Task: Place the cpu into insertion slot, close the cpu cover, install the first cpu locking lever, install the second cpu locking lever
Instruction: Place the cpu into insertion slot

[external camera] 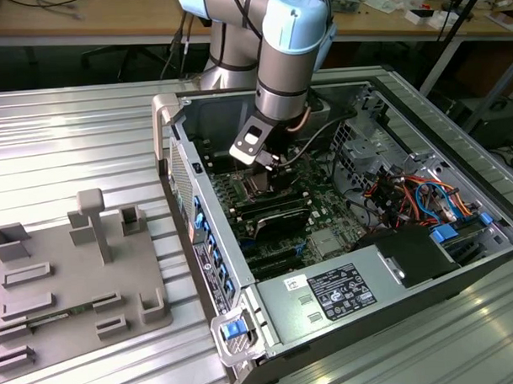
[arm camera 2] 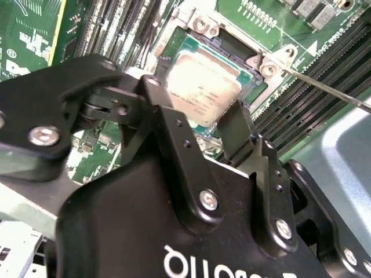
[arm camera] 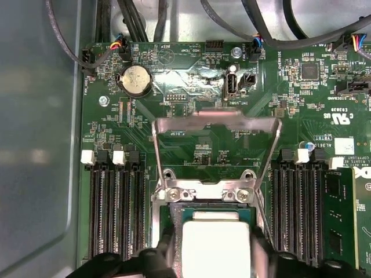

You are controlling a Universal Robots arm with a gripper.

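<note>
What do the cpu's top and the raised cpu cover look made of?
The cpu: matte silvery metal face, pale even sheen; green rim suggests circuit-board laminate. The cpu cover: thin bare sheet metal, probably steel, from its bright glints.

The arm (external camera: 295, 30), grey with pale blue joint caps, bends at its last joints and points its wrist (external camera: 278, 98) steeply downward, tilted a little toward the exterior view's left. At its end hangs the black gripper (external camera: 266, 162), with its two fingers (arm camera 2: 174, 124) parted and reaching forward in both wrist views. The fingers hang near opposite edges of the cpu (arm camera 2: 204, 87), one on each side, and the second wrist view shows the gripper's jointed black bars and screws behind them.
</note>
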